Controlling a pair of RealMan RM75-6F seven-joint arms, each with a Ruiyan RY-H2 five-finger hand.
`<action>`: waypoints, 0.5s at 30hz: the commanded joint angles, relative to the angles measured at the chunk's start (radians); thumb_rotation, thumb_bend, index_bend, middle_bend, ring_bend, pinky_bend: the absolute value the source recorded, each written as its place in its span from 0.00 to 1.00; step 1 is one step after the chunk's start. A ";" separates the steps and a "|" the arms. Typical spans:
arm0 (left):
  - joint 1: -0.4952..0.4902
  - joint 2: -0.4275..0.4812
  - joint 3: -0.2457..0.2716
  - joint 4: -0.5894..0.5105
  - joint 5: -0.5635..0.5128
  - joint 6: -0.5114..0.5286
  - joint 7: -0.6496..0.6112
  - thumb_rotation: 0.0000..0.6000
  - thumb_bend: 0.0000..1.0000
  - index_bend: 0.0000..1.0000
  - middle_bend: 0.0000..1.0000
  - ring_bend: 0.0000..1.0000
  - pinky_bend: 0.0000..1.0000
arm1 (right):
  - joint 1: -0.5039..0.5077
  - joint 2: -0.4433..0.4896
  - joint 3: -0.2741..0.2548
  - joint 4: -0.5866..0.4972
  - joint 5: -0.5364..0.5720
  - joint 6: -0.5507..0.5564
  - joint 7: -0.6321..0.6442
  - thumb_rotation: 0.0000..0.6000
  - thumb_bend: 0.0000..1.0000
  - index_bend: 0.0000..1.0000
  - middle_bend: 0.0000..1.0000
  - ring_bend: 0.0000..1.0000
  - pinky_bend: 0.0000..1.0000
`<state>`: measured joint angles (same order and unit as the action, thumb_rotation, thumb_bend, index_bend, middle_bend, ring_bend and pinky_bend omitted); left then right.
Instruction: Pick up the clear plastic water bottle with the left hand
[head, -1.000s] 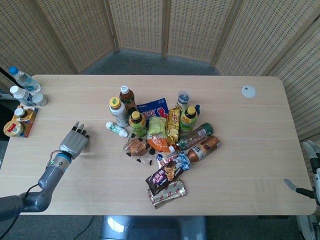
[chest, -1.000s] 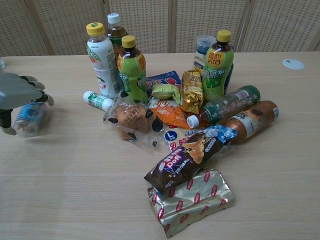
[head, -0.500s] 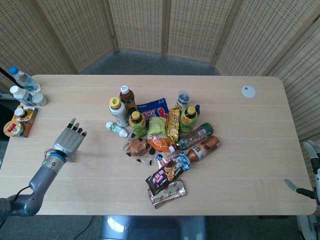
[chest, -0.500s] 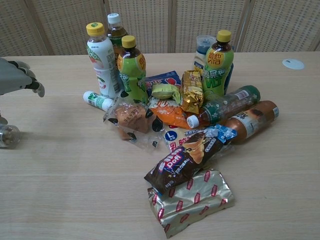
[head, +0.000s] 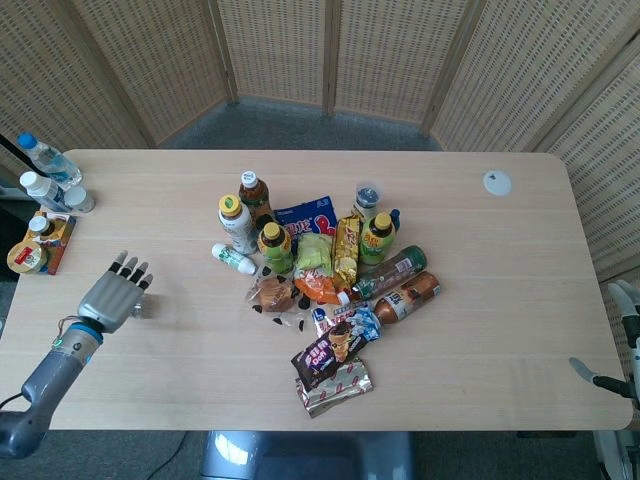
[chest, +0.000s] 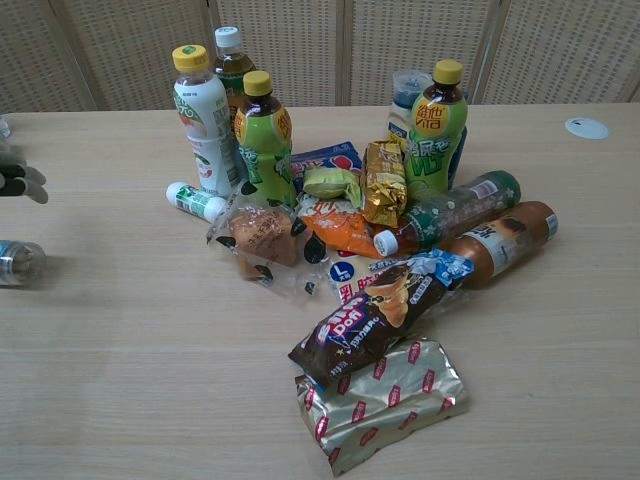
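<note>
The clear plastic water bottle (chest: 18, 263) lies on its side at the left edge of the chest view, cut off by the frame. My left hand (head: 112, 295) hovers over the left part of the table, palm down, fingers straight and spread. In the chest view only its dark fingertips (chest: 22, 184) show, above the bottle and apart from it. From the head view the hand covers most of the bottle. At the right edge of that view, off the table, a dark grey-tipped sliver (head: 592, 376) may belong to my right hand.
A heap of drink bottles and snack packets (head: 320, 280) fills the table's middle, with a small white bottle (chest: 195, 200) lying at its left side. More bottles and tins (head: 45, 190) crowd the far left edge. A white disc (head: 497, 182) sits at the back right.
My left hand has slid left and toward me across the table. The clear bottle shifted left early on, then stayed nearly put while the hand kept moving.
</note>
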<state>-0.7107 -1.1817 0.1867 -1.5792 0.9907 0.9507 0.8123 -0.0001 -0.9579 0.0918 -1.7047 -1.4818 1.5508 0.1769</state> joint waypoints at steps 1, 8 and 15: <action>0.035 -0.006 0.024 0.063 0.042 -0.016 -0.054 1.00 0.00 0.14 0.00 0.00 0.00 | 0.000 0.000 -0.001 -0.002 -0.001 0.000 -0.002 0.97 0.00 0.00 0.00 0.00 0.00; 0.074 -0.057 0.027 0.177 0.088 -0.036 -0.113 1.00 0.00 0.14 0.00 0.00 0.00 | 0.002 -0.006 -0.002 0.001 0.001 -0.005 -0.015 0.98 0.00 0.00 0.00 0.00 0.00; 0.098 -0.125 0.009 0.275 0.118 -0.046 -0.139 1.00 0.00 0.14 0.00 0.00 0.00 | 0.003 -0.009 -0.001 0.005 0.004 -0.007 -0.016 0.98 0.00 0.00 0.00 0.00 0.00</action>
<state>-0.6193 -1.2925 0.2013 -1.3202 1.0985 0.9074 0.6805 0.0029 -0.9673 0.0905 -1.7000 -1.4779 1.5439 0.1613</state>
